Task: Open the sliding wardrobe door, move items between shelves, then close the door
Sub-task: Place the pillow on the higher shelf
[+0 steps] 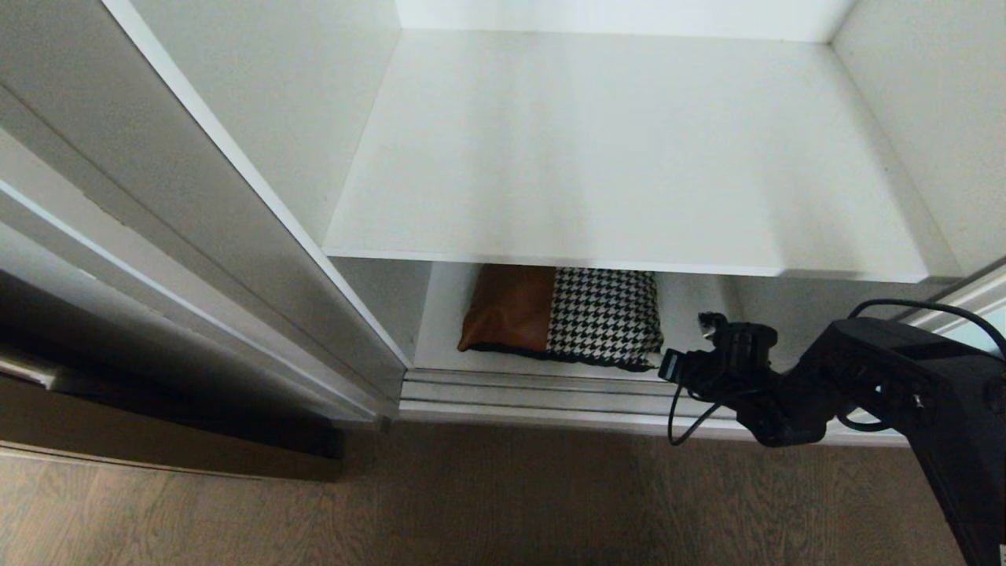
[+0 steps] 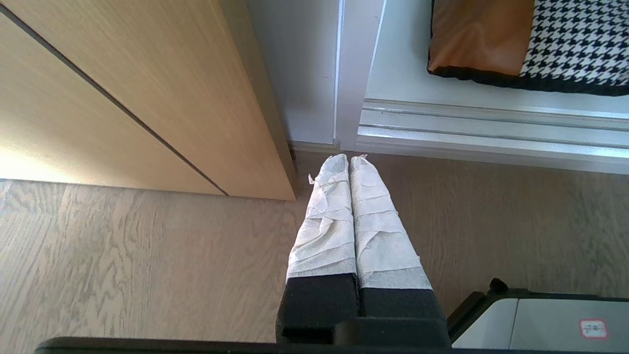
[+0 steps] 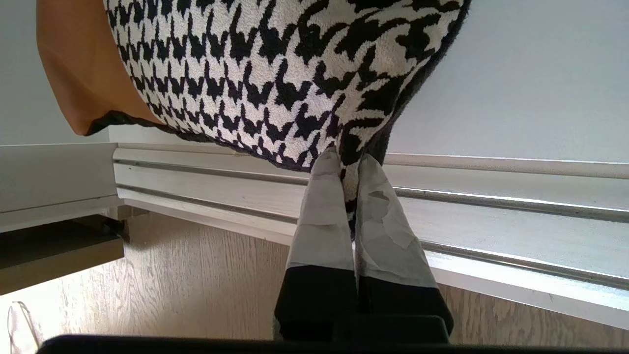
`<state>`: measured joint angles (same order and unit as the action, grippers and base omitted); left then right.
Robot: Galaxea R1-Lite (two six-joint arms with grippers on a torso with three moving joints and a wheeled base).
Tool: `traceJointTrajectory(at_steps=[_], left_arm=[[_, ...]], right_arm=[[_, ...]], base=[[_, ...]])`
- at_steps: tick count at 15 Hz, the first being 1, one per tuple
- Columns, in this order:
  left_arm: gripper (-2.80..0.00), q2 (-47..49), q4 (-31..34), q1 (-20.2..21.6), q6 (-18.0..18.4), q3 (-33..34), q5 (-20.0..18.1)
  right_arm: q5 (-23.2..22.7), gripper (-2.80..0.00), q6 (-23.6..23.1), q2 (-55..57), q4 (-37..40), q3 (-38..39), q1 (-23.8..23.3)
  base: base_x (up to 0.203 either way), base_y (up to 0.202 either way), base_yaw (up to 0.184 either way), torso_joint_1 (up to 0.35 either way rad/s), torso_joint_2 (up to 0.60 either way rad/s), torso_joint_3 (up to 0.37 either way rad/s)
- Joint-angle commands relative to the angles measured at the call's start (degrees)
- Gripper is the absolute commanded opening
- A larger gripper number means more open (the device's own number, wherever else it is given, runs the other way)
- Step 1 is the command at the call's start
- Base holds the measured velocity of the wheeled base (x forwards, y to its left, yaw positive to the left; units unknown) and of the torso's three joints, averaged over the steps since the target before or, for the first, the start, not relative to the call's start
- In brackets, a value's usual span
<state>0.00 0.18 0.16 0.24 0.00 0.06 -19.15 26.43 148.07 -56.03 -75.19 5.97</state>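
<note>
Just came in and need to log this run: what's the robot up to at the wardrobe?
The right gripper has closed on the front corner of the square patchwork cushion with its brown leather and black-white houndstooth patches, which lies on the lower white shelf of the open wardrobe. The wide white laminate shelf above holds nothing in view. The left gripper hangs shut over the wood floor, holding nothing.

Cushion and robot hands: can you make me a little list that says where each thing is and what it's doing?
cushion: lies on the bottom shelf, near its front edge
cushion patches seen: brown leather, black-white houndstooth
right gripper: shut on the cushion's front corner
left gripper: shut, holding nothing, over the wooden floor
upper shelf: nothing on it
door track: runs along the cushion's front
</note>
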Motion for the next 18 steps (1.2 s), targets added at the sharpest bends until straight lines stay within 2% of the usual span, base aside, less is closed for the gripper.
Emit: traceJointTrajectory(at_steps=[1,7,18], left_arm=[[-2.8,0.1,0.0,0.0,0.0,0.1,0.0],[-2.8,0.1,0.0,0.0,0.0,0.1,0.0],[-2.8,0.1,0.0,0.0,0.0,0.1,0.0]], right_arm=[[-0.1,-2.8,0.1,-0.1,-0.3,0.9,0.0],[-3.0,-2.8,-0.6,-4.5,-0.6,11.1,-0.1],[-3.0,-2.8,-3.8,-11.5,-1.4,24.8,-1.4]], base=[[0.0,0.0,0.0,0.0,0.0,0.0],[0.0,0.0,0.0,0.0,0.0,0.0],[0.0,0.0,0.0,0.0,0.0,0.0]])
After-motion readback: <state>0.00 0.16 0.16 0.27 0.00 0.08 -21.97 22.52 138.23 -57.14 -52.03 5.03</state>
